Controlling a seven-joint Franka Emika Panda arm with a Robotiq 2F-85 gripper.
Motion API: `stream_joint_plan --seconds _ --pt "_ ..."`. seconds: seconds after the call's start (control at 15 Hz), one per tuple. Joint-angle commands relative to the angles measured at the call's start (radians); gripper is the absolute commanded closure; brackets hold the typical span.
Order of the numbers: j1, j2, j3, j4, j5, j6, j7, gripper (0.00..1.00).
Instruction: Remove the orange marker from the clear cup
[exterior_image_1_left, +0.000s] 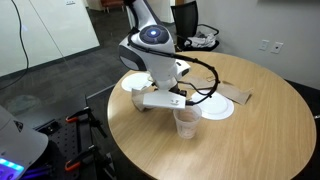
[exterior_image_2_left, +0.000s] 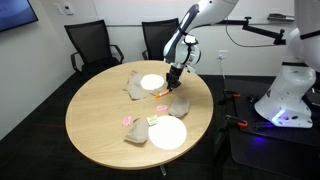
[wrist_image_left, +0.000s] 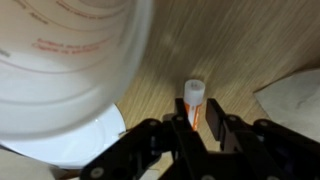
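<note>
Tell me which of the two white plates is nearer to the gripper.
The plate on the far side in an exterior view, just beside the gripper; the other plate lies toward the near edge.

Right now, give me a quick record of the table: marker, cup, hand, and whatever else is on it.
marker: orange with a white end, out of the cup, between the fingers of the hand
hand: appears to be opening around the marker
cup: clear, upright on the table, apart from the hand, no marker seen in it
table: round, wood top
other: white plate beside the cup, another white plate farther back
status: marker looks removed
</note>
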Motion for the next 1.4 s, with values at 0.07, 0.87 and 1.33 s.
stream_joint_plan --seconds 0.07,0.87,1.33 --pt "-0.008 0.013 0.016 0.010 0.018 0.015 -0.034 0.32" --pt "0.020 -0.139 0.000 -0.067 -0.002 0.031 -0.017 0.00" --pt "0.075 -0.301 -0.049 -0.182 -0.094 0.051 0.135 0.00"
